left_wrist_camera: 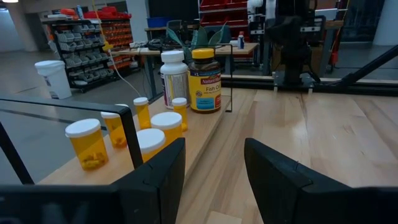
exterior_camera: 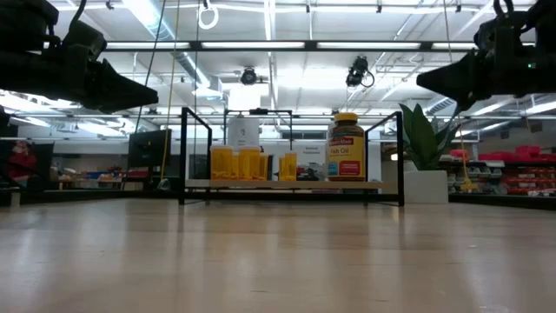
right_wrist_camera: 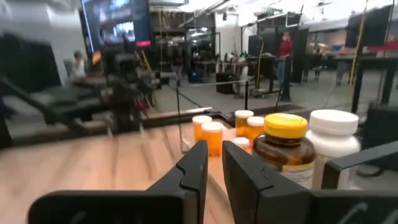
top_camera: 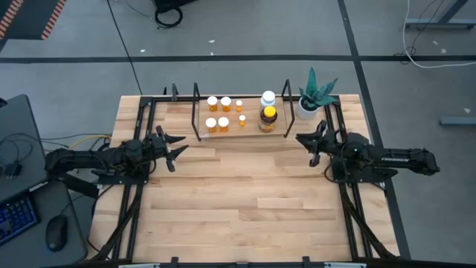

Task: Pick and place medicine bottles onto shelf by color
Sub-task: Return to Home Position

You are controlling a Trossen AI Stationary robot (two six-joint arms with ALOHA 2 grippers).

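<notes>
I see the medicine bottles [top_camera: 223,123] upright on the far shelf [top_camera: 251,125], midway between my left jaws, wide, and right jaws, narrower — both empty.

A light wooden worktop [top_camera: 245,212] is seen from above; at its far right corner a white pot [top_camera: 307,110] holding a spiky green plant [top_camera: 320,85] is set; to the left of the worktop a dark side desk [top_camera: 16,141] is placed, on which a blue-lit keyboard [top_camera: 18,218] and a black mouse [top_camera: 56,234] are laid; the grey floor [top_camera: 253,33] is crossed by a black cable [top_camera: 126,46]; beyond, a white bucket [left_wrist_camera: 51,78] is stood near stocked storage racks [left_wrist_camera: 81,37]; a person in a red top [right_wrist_camera: 285,46] is seen far off.
</notes>
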